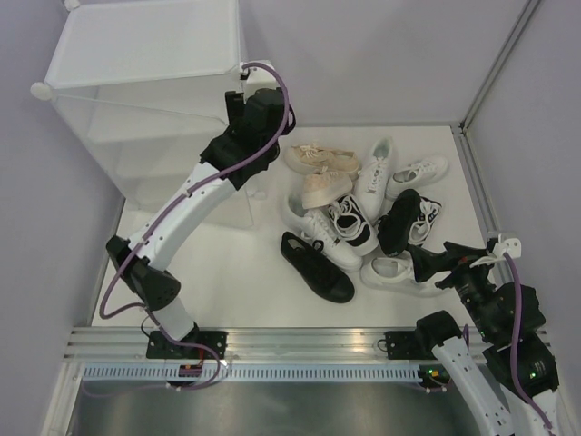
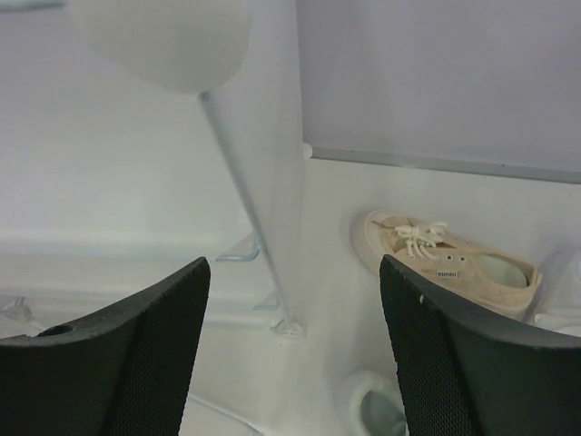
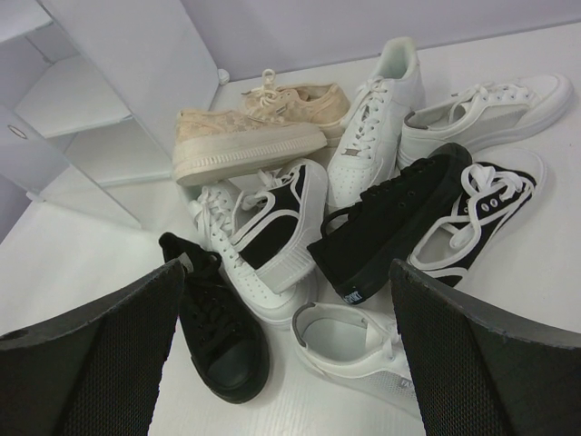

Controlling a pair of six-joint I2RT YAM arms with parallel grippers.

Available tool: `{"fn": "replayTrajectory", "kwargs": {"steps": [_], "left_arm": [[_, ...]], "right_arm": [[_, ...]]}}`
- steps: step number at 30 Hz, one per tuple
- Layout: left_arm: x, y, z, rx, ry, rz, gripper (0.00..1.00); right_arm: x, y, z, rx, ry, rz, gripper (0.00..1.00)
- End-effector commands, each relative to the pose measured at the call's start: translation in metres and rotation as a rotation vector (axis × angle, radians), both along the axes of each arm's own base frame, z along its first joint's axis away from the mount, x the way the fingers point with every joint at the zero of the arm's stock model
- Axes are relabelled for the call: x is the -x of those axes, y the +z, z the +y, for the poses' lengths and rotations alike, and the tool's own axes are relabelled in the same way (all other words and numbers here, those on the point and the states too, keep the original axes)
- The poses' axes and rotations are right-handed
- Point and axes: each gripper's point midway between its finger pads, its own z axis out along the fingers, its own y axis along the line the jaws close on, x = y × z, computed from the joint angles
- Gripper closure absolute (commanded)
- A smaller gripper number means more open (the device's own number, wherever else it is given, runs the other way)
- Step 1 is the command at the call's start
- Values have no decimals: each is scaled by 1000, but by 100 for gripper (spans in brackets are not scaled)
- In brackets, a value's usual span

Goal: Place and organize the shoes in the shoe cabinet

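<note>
Shoes [image 1: 363,218]: a loose heap on the counter [image 1: 227,272], spreading from its middle toward the right edge, with several lying across each other.
Cabinet [image 1: 145,73]: stands at the far left corner. The shelves seen in the right wrist view carry no shoe, and the top view shows none through the frosted walls.
Left hand [image 2: 292,272]: fingers apart and holding nothing, up against the cabinet's corner post on the side facing the heap. A beige shoe [image 2: 449,263] lies just beyond.
Right hand [image 3: 289,272]: fingers apart and empty, at the near right corner, facing the heap. A white shoe [image 3: 213,318] lies closest on its left.
Handling: probably light. The uppers look soft and likely to give under a pinch, and the rubber soles look stiffer. Loose laces could drag a neighbour along.
Hold: best at the heel collar or a side wall by the opening, one finger inside, taking an uncovered shoe first.
Progress: storing seems not yet begun.
</note>
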Motion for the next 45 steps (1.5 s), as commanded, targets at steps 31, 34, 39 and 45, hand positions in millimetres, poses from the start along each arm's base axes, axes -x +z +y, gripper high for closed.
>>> {"fn": "replayTrajectory", "kwargs": {"steps": [31,34,39,45], "left_arm": [[180,-1,172,13,343,206,15],[195,1,189,28,373,212,12],[215,1,212,54,404,206,9],[228,2,231,36,437,200,6]], "right_arm": [[-3,0,8,8,39,-1,2],[-2,1,10,8,53,-2,2],[-2,0,11,14,62,3,2],[-4,-3,14,24,73,21,2]]}}
